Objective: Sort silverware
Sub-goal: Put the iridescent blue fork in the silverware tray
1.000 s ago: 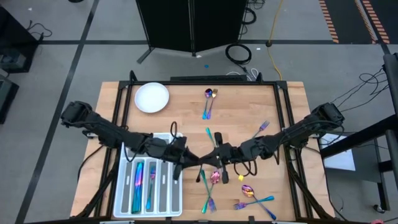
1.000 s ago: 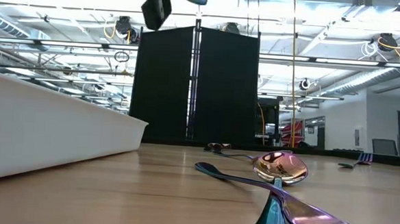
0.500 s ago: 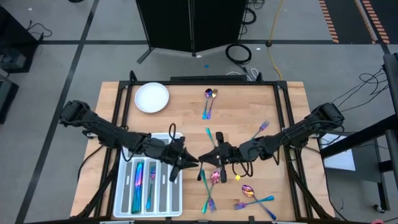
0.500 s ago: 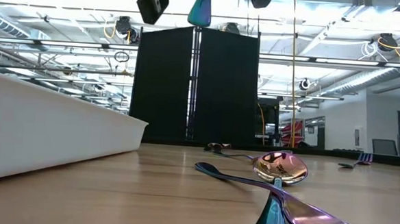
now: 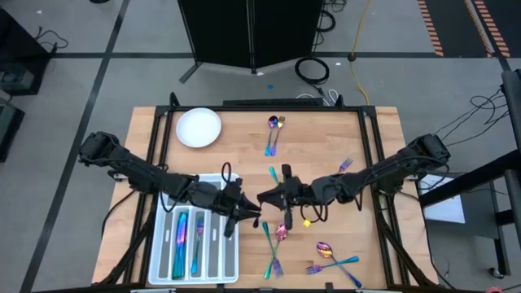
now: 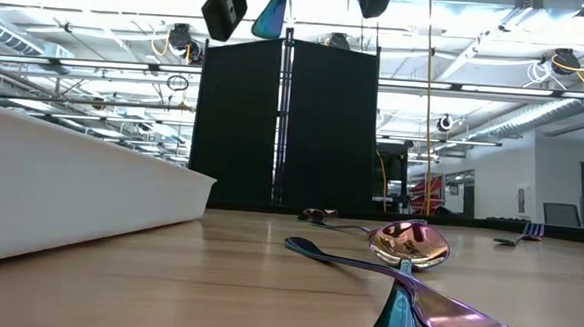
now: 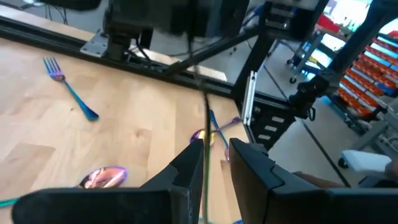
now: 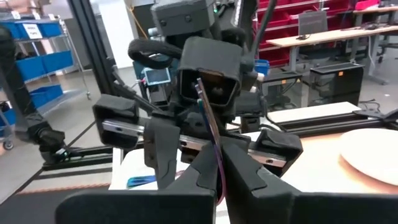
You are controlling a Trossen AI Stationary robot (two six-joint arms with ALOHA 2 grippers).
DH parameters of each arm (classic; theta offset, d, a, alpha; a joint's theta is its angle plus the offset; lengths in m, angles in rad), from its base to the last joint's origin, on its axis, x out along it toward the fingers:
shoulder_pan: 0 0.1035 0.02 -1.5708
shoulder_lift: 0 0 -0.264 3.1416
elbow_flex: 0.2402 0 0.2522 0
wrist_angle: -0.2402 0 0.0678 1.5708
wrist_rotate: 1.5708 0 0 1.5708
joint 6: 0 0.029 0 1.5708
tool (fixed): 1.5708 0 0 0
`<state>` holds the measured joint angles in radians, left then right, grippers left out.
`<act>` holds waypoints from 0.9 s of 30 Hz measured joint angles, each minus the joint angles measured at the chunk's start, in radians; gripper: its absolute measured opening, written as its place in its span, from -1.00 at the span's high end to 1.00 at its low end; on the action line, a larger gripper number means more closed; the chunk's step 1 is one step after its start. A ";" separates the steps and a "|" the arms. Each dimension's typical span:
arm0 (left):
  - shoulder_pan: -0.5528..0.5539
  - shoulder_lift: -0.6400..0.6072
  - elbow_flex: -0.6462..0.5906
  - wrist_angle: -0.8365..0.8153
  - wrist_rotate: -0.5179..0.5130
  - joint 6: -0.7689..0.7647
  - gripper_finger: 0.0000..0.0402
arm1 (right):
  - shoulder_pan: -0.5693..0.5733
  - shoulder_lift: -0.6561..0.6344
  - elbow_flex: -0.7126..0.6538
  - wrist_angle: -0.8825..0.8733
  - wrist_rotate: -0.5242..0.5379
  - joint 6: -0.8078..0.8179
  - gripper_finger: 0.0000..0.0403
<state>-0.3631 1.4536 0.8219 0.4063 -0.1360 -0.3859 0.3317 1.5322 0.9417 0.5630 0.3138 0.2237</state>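
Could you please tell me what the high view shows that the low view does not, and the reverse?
Only the high view shows the white plate, the tray's compartments holding silverware, and both arms meeting mid-table, the right pincer shut on one utensil. Only the low view shows the room's ceiling and the tray's side wall. Both show the tray and loose spoons such as the pink-bowled one.

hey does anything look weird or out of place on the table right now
One thing: a single slim utensil hangs in mid-air above the table's middle, pinched by only the right gripper, it and the part-open left gripper facing each other. Loose silverware lies crisscrossed beside the compartment tray.
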 joint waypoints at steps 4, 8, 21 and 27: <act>0.000 0.000 0.000 0.002 -0.021 0.006 0.62 | -0.012 0.000 0.000 0.001 0.000 0.022 1.00; 0.000 0.000 0.000 0.003 -0.037 0.007 0.62 | -0.017 0.000 0.000 0.000 0.000 0.026 1.00; -0.004 0.000 0.000 -0.006 -0.079 0.002 0.98 | -0.017 0.000 0.001 -0.003 0.003 0.002 0.98; -0.004 0.000 0.000 -0.005 -0.079 -0.025 0.99 | -0.018 0.000 0.002 -0.018 0.002 0.006 0.79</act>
<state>-0.3672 1.4532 0.8219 0.4011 -0.2146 -0.4108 0.3141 1.5322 0.9432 0.5450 0.3155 0.2293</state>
